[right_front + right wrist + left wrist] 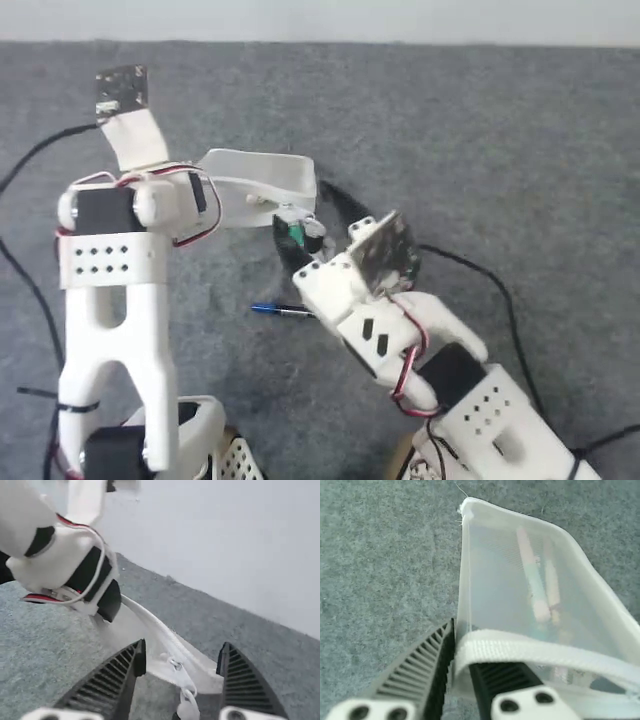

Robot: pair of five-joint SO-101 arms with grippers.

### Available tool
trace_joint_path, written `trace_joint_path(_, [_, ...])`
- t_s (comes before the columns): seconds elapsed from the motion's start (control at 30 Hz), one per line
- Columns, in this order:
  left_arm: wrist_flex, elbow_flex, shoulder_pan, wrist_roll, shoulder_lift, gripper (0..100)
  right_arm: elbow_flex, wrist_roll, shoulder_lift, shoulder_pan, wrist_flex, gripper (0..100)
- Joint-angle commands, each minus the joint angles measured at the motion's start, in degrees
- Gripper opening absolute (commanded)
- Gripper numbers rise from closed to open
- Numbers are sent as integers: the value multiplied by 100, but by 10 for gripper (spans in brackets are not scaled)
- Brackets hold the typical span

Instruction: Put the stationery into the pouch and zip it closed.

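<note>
Pouch (520, 605), translucent white with pens (536, 587) inside, is pinched at its zipper edge by the left hand (461, 647). The right hand (182, 652) stands open, straddling the zipper pull (175, 664). A blue pen (280, 311) lies on the grey surface (500, 150) nearby.

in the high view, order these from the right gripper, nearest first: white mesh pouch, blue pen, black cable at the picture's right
1. White mesh pouch: its zipper end lies between the right gripper's open jaws.
2. Blue pen: on the grey carpet beside that arm.
3. Black cable: farthest, out to the picture's right.
</note>
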Motion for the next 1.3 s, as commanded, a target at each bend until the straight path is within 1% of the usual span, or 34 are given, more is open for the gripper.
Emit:
trace_joint_path(0.0, [-202, -145, -132, -26, -308, 11, -782, -281, -66, 303, 743, 221])
trace_joint_path(0.07, [-202, -163, -220, -9, -308, 11, -888, -325, -57, 426, 910, 221])
trace_joint_path(0.17, [-246, -171, -484, 211, -316, 11, -932, -316, -48, 567, 1024, 220])
trace_joint_path(0.37, [-325, -207, -967, 431, -316, 11, -905, -308, -40, 576, 1059, 220])
trace_joint_path(0.53, [-316, -295, -1363, 510, -316, 11, -1108, -334, 418, 576, 1525, 220])
trace_joint_path(0.63, [-308, -338, -1521, 510, -316, 11, -1301, -343, 971, 567, 1684, 220])
trace_joint_path(0.9, [-299, -347, -1556, 510, -316, 11, -2110, -369, 2826, 549, 2255, 220])
trace_joint_path(1.07, [-299, -347, -1547, 510, -316, 11, -2884, -923, 4101, 567, 2791, 220])
trace_joint_path(1.27, [-316, -338, -1538, 510, -316, 11, -3657, -1292, 5516, 558, 3169, 220])
